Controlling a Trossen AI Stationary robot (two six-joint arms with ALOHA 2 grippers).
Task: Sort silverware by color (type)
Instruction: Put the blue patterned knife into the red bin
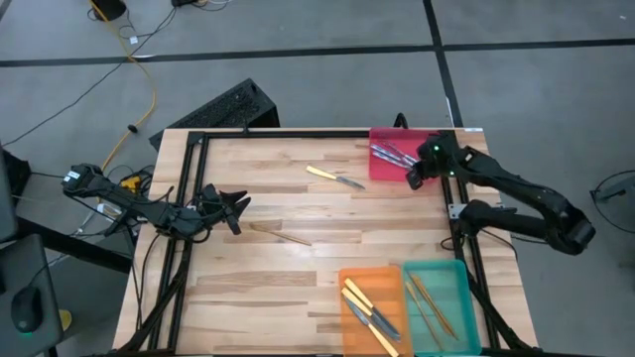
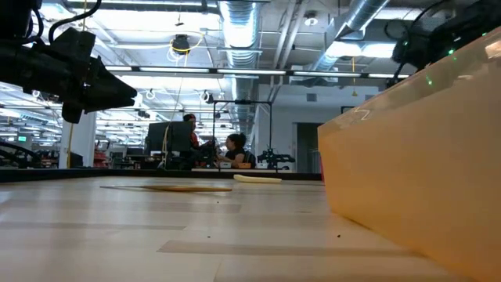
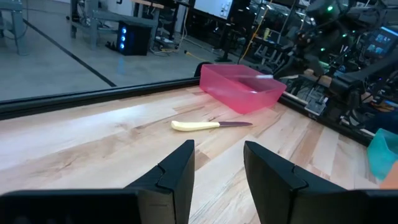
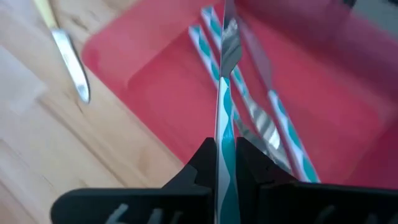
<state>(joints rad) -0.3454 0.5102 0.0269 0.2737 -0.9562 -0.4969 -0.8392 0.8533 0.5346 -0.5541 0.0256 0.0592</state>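
Observation:
My right gripper (image 1: 415, 178) hovers over the red tray (image 1: 382, 171) at the far right, shut on a utensil with a light-blue striped handle (image 4: 225, 93). Several more blue-handled utensils (image 4: 273, 127) lie in that tray. A yellow-handled knife (image 1: 332, 177) lies flat on the table left of the tray. A plain wooden utensil (image 1: 283, 235) lies near the table's middle. My left gripper (image 1: 236, 206) waits open at the left, above the table, pointing toward the yellow knife (image 3: 208, 125). My right gripper pinches the utensil's striped handle (image 4: 224, 134) between its two fingers. The utensil runs on ahead along the fingers, its silver end (image 4: 229, 31) out over the red tray. The fingers slant down from above. I cannot tell whether the utensil touches the tray.
An orange tray (image 1: 349, 315) with yellow-handled knives and a teal tray (image 1: 458, 297) with wooden utensils stand at the near right edge. In the low view the orange tray's wall (image 2: 415, 157) fills the right side. A black frame rims the table.

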